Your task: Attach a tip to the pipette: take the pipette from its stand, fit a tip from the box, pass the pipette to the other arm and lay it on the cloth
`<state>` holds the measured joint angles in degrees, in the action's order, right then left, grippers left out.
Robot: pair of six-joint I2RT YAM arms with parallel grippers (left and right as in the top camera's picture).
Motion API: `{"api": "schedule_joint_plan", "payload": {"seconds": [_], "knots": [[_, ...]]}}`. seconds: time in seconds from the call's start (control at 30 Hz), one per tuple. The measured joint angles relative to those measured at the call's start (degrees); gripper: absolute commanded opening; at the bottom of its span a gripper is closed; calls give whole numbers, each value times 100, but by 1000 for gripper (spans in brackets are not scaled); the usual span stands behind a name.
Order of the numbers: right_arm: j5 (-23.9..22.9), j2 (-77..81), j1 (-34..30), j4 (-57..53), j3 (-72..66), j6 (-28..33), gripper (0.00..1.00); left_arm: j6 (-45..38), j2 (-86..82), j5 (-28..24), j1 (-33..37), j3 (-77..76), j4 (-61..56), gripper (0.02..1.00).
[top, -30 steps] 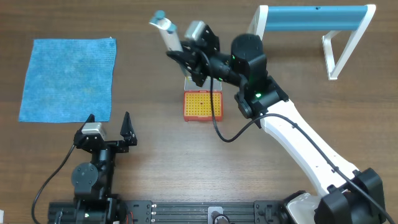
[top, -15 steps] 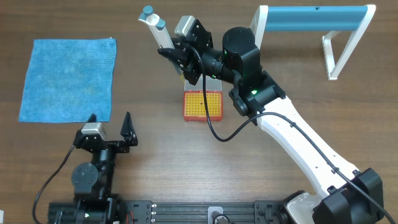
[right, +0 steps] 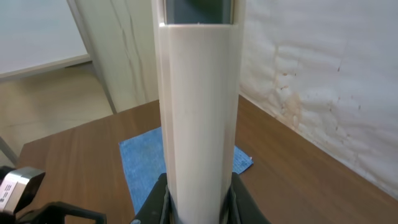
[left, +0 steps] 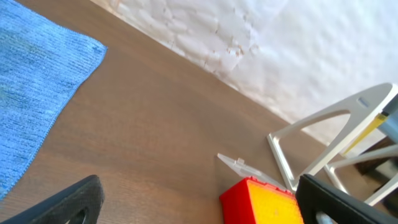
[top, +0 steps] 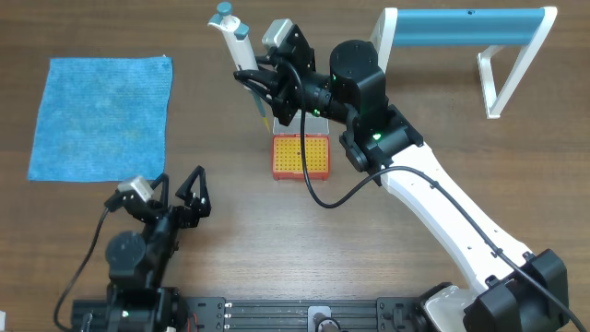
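My right gripper (top: 269,81) is shut on the white pipette (top: 241,44), which has a blue cap, and holds it in the air behind the tip box. The pipette body (right: 199,106) stands up between my right gripper's (right: 198,208) jaws. A yellow tip (left: 368,127) shows on its lower end. The red tip box (top: 300,155) with yellow tips sits at mid table, its clear lid folded back. The blue cloth (top: 101,118) lies flat at the far left. My left gripper (top: 172,196) is open, low near the front, right of the cloth's near corner.
The white pipette stand (top: 466,28) with a blue top bar stands at the back right. The right arm's black cable (top: 318,189) hangs across the tip box. Bare wooden table (top: 277,249) spreads between the box and the arm bases.
The right arm swung the pipette left and more upright above the tip box. The left gripper turned and shifted slightly right, fingers still apart.
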<state>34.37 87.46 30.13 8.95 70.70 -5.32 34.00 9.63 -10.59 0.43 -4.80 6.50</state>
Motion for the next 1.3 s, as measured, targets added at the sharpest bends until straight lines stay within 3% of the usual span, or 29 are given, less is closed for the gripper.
{"api": "schedule_joint_plan", "payload": {"seconds": [0.23,0.4,0.6,0.7,0.83,0.9,1.0,1.3], "knots": [[295,9,0,0,9,-114,75,-1633,3259,-149,0,-3456,2046,996],[898,11,-63,2,9,-422,77,-1943,4811,-544,0,-5222,2726,996],[2315,11,-857,33,9,-1139,77,-2444,5381,-1976,0,-6212,2785,996],[3130,11,-1128,155,9,-1285,77,-2522,5381,-3134,0,-6286,2402,996],[3646,13,-1143,181,9,-1344,77,-2352,5381,-4570,0,-6321,1370,998],[3895,13,-1141,205,9,-1351,77,-2094,5381,-5025,0,-6345,916,1000],[4107,13,-1051,398,9,-1368,77,-1655,5381,-5357,0,-6349,463,998],[4232,13,-518,1021,9,-1388,80,-1244,5381,-5779,0,-6349,319,864]]}}
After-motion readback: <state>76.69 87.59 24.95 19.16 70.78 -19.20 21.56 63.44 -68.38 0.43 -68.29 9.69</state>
